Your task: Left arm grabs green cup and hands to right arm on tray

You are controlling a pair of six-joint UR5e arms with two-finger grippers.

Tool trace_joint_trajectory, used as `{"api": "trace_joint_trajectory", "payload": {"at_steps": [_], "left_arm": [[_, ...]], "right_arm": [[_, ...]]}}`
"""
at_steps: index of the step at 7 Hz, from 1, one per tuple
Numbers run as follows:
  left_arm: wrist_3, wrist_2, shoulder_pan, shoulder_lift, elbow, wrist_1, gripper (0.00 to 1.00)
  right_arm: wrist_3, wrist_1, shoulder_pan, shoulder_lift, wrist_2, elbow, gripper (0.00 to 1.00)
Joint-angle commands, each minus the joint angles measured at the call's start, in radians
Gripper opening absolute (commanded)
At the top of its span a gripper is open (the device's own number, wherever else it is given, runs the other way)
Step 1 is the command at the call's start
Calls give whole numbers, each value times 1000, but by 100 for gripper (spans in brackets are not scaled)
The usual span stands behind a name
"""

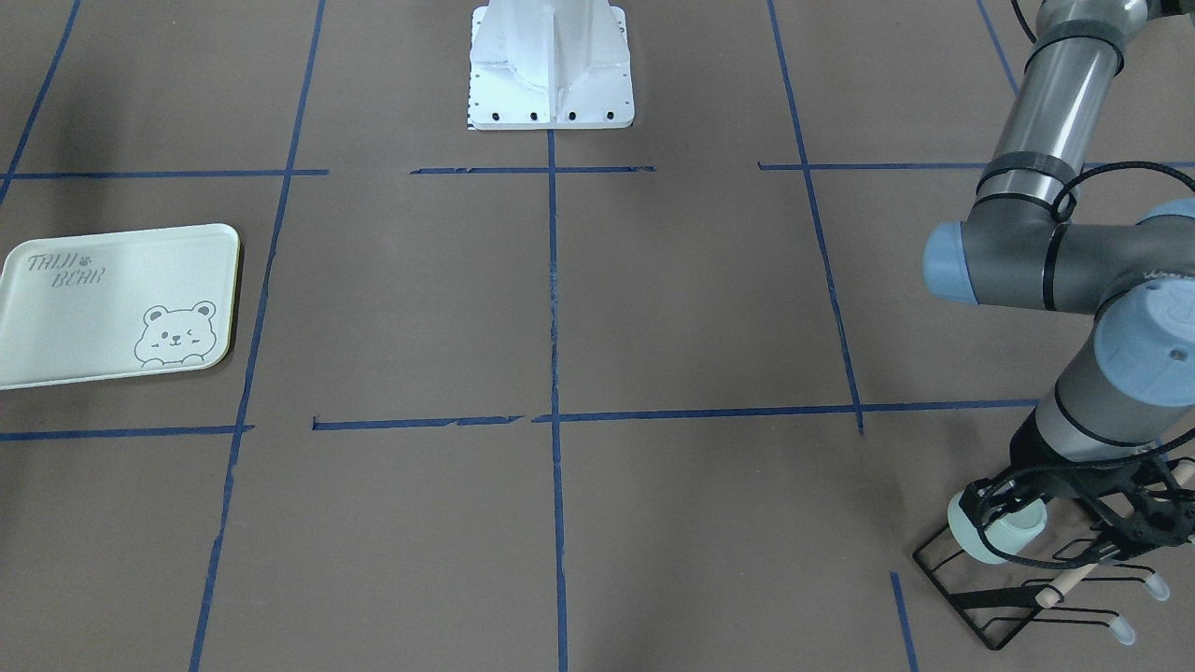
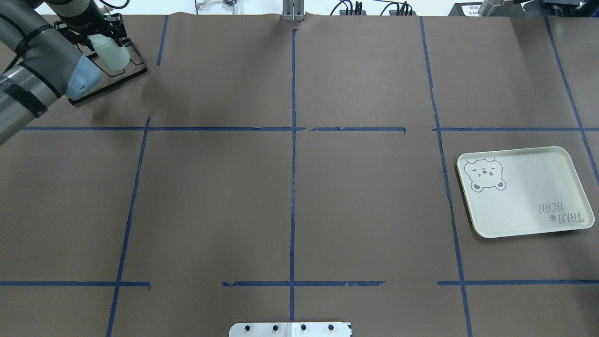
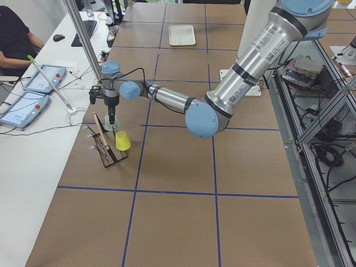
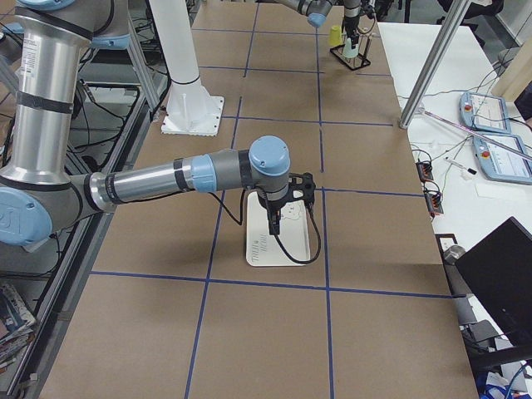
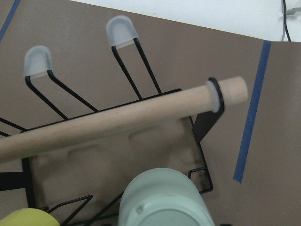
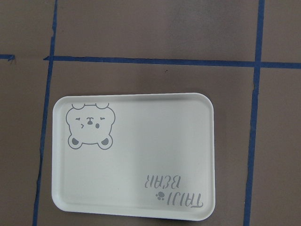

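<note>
**Containers.** The green cup (image 5: 162,195) sits tilted on the black wire rack (image 5: 203,126), at the far corner of the bench (image 2: 210,201) on the robot's left. Its closed base faces the left wrist camera, so you cannot see its inside. A yellow cup (image 3: 122,141) of the same shape sits on the rack just beside it. The tray (image 2: 524,196) lies flat on the bench on the robot's right, well apart from the rack. Its face shows only a grey winking bear and grey lettering.

**Grippers.** The left arm (image 3: 167,99) reaches to the rack, and the left gripper (image 3: 112,118) hangs directly over the green cup. You cannot tell whether its fingers are apart or clamped on the cup. The right arm (image 4: 158,181) holds the right gripper (image 4: 274,223) above the tray. Only the side view shows it, and its fingers are wide open.

**Materials and shapes.**
- **Cups:** both are matte, handleless and slightly tapered.
- **Rack:** thin black wire on a flat black base, with at least 3 looped prongs (image 5: 122,32) in view, each tipped with a translucent cap.
- **Rod:** a round wooden rod (image 5: 117,125) with a black ring near its end runs across the rack.
- **Tray:** a pale rectangle with rounded corners and a low rim.
- **Bench:** brown paper gridded with blue tape.
</note>
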Motion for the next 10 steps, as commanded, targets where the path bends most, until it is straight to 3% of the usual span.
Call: {"api": "trace_joint_trajectory", "payload": {"at_steps": [1, 3, 5, 7, 8, 10], "left_arm": [[1, -2, -22, 122, -232, 55, 1], [1, -1, -25, 127, -417, 257, 1], [-11, -7, -36, 130, -546, 328, 1], [-43, -13, -36, 143, -648, 380, 1], [-160, -80, -31, 144, -690, 384, 1], [-387, -154, 22, 175, -841, 370, 3]], "right_arm": [[1, 0, 0, 0, 0, 11, 100], [1, 0, -2, 0, 0, 11, 100], [2, 0, -3, 3, 2, 12, 100], [17, 2, -53, 11, 64, 12, 100], [74, 33, -92, 46, 67, 11, 100], [387, 243, -213, 115, 37, -18, 100]]}}
